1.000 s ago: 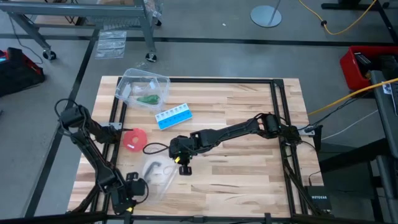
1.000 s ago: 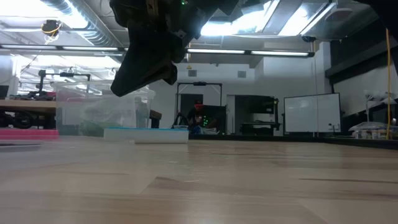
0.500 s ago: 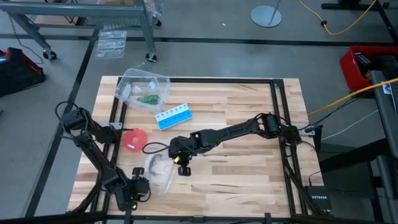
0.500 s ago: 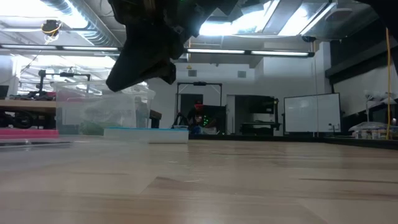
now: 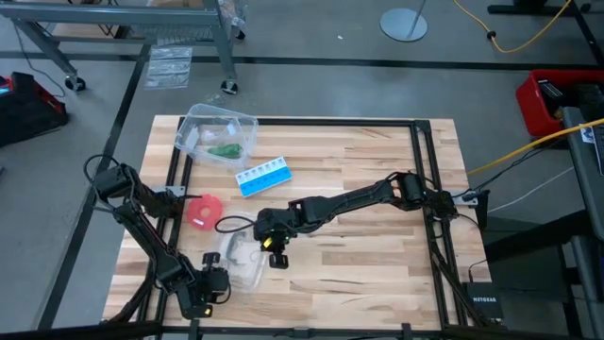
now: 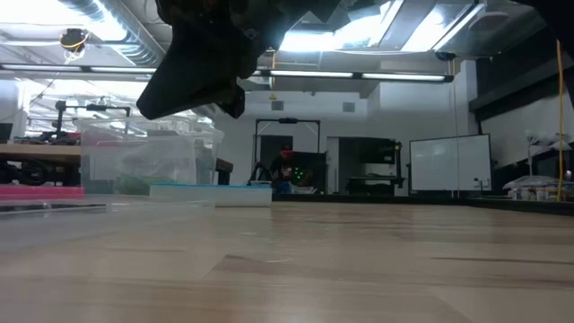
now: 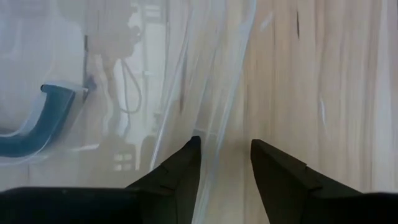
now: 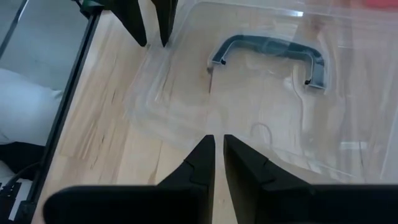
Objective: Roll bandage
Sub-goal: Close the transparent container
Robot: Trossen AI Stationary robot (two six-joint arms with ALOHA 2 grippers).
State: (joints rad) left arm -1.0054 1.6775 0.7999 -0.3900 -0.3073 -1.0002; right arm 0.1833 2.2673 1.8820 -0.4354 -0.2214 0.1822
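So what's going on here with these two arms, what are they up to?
Both arms are working at a clear plastic lid lying flat near the table's front left. The left end effector, fingers slightly apart, is at the lid's edge. The right end effector, fingers nearly together, hangs over it by the handle. The green bandage sits untouched in a clear container at the back.

Red disc [image 5: 204, 210], pill box [image 5: 263, 178], clear lid [image 5: 243, 263]
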